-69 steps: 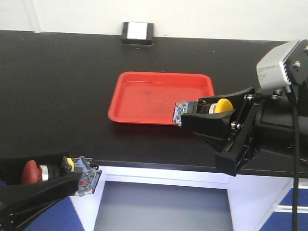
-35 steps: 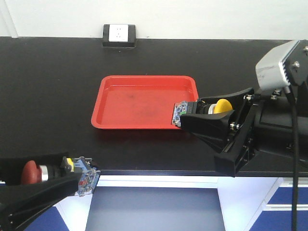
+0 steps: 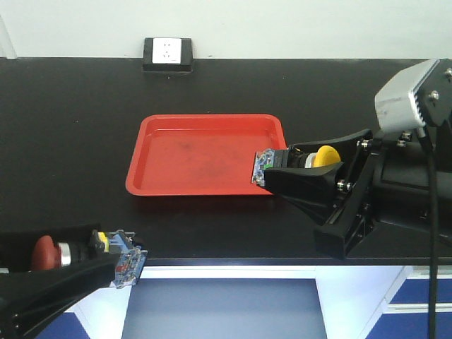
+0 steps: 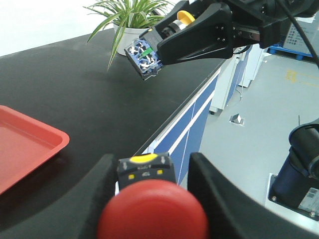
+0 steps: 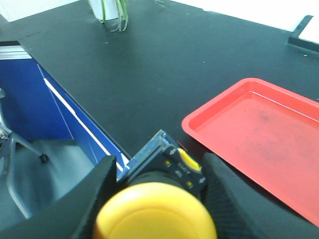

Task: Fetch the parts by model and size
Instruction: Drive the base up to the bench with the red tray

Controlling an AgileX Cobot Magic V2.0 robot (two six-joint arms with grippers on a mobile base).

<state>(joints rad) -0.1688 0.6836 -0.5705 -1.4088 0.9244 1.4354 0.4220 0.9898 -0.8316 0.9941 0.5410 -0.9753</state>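
Red-capped switch (image 3: pixel 65 253): horizontal, cap left, blue-clear contact block (image 3: pixel 127 263) right, clamped in left gripper (image 4: pixel 149 164) off table's (image 3: pixel 70 141) front edge.
Yellow-capped switch (image 3: pixel 323 156): horizontal, cap right, block left, seemingly over tray's (image 3: pixel 198 148) near-right corner, in right gripper (image 5: pixel 158 159).

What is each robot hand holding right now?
Left hand: closed on the red-capped switch.
Right hand: closed on the yellow-capped switch.
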